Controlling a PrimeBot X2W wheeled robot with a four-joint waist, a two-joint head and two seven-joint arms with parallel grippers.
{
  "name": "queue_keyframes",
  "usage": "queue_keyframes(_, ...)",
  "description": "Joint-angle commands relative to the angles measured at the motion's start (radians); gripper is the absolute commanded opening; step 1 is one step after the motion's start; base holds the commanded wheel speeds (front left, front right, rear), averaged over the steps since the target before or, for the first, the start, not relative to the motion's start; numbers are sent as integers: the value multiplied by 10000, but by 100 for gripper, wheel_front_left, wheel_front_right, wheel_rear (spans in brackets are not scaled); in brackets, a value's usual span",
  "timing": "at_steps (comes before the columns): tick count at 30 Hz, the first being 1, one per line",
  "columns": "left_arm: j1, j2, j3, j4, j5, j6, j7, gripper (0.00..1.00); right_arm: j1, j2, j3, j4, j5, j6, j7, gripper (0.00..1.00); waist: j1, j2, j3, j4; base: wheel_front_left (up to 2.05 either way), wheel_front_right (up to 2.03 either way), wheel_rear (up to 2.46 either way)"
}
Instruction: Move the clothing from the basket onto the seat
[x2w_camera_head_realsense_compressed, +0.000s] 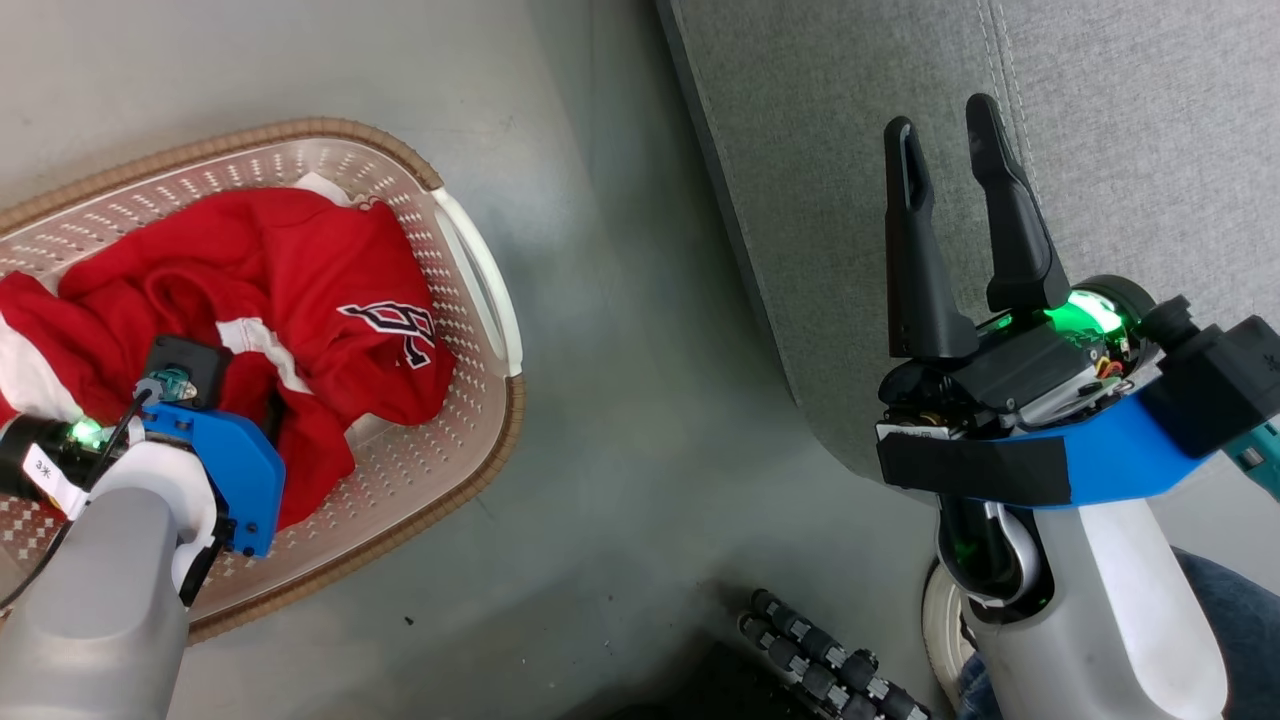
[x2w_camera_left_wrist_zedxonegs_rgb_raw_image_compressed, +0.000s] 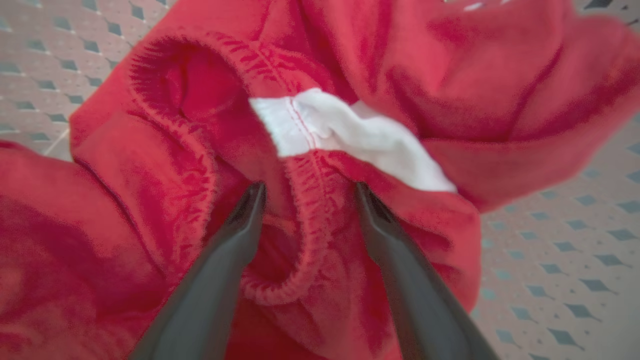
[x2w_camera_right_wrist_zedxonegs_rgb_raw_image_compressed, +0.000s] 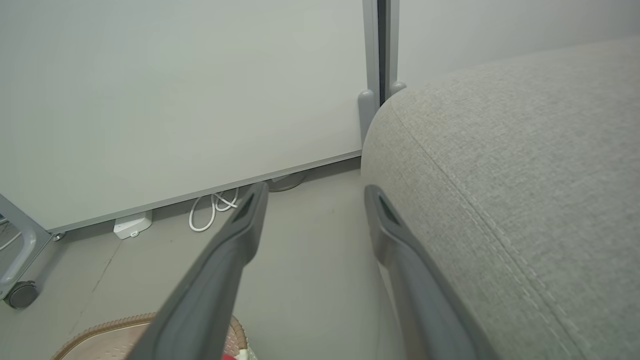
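Red sports garment (x2w_camera_head_realsense_compressed: 300, 290) lies bunched inside the basket (x2w_camera_head_realsense_compressed: 300, 128), so nothing is moved yet. My left claw (x2w_camera_left_wrist_zedxonegs_rgb_raw_image_compressed: 310, 186), spread wide, straddles its elastic hem there without pinching. My right claw (x2w_camera_head_realsense_compressed: 940, 112) hangs spread and empty, well apart from the basket, over the grey seat (x2w_camera_head_realsense_compressed: 1150, 150).

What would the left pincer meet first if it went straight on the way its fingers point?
The clothing: the left pincer, open, points at its gathered red hem, with a fold between the tips. Whether they already touch the fabric is unclear. The basket lies beneath.
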Motion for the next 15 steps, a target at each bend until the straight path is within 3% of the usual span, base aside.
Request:
queue_keyframes(1,-81,37,47,140,-97,18,161,100,-110,-3,-16,-50,90,1,-45,100,-2,0,104,-64,0,0,0)
queue_keyframes(4,-170,-50,109,386,-238,129,527,100,-70,-3,-57,-86,147,1,-46,100,-2,0,141,-51,0,0,0)
queue_keyframes(5,-203,-59,61,407,-192,141,557,40,-63,-3,-62,-84,178,1,-46,100,-2,0,142,-53,0,0,0)
queue_keyframes(6,-220,-73,14,402,-169,137,536,0,-61,-3,-62,-78,184,-1,-46,100,-2,0,132,-56,0,0,0)
queue_keyframes(15,-38,-233,105,404,-605,113,87,0,-154,-5,18,92,65,1,-45,100,-2,0,-123,-46,0,0,0)
